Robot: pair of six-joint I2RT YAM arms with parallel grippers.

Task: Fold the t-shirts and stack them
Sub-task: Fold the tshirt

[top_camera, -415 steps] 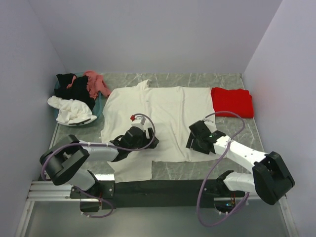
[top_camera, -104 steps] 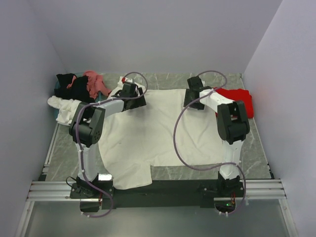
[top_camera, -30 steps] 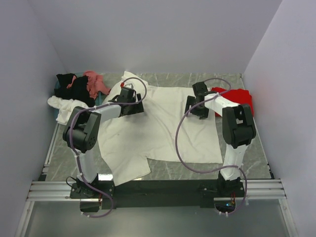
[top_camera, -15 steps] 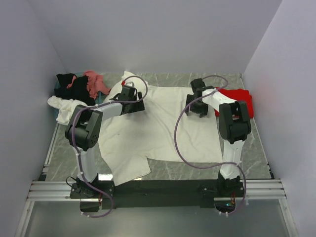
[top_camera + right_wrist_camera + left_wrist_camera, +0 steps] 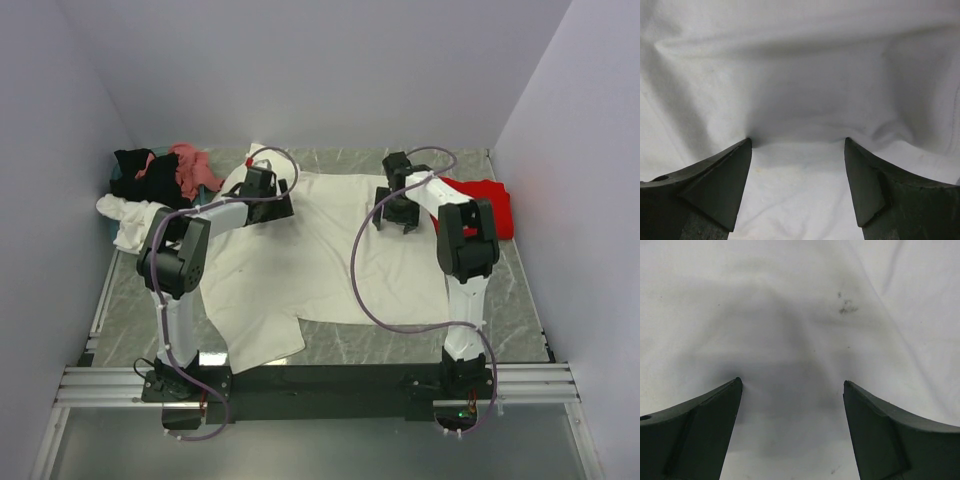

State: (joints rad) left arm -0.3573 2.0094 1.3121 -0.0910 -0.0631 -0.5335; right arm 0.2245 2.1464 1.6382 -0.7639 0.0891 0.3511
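Observation:
The large cream t-shirt (image 5: 310, 255) lies spread on the table, its front part reaching the near edge. My left gripper (image 5: 270, 205) is open, pressed down on the shirt's far left part; cream cloth (image 5: 790, 340) fills the gap between its fingers. My right gripper (image 5: 397, 213) is open, pressed on the shirt's far right part, with cloth (image 5: 800, 100) bunched ahead of its fingertips. A folded red t-shirt (image 5: 482, 207) lies at the far right, beside the right arm. Black (image 5: 140, 175), pink (image 5: 192, 168) and white (image 5: 135, 222) shirts are heaped at the far left.
The marble table (image 5: 520, 290) is walled in by pale panels on three sides. Purple cables loop over both arms. A metal rail (image 5: 110, 385) runs along the near edge by the arm bases.
Over the last second both grippers have slid a little toward the far wall along the cream shirt. Much earlier they were near the front of the shirt.

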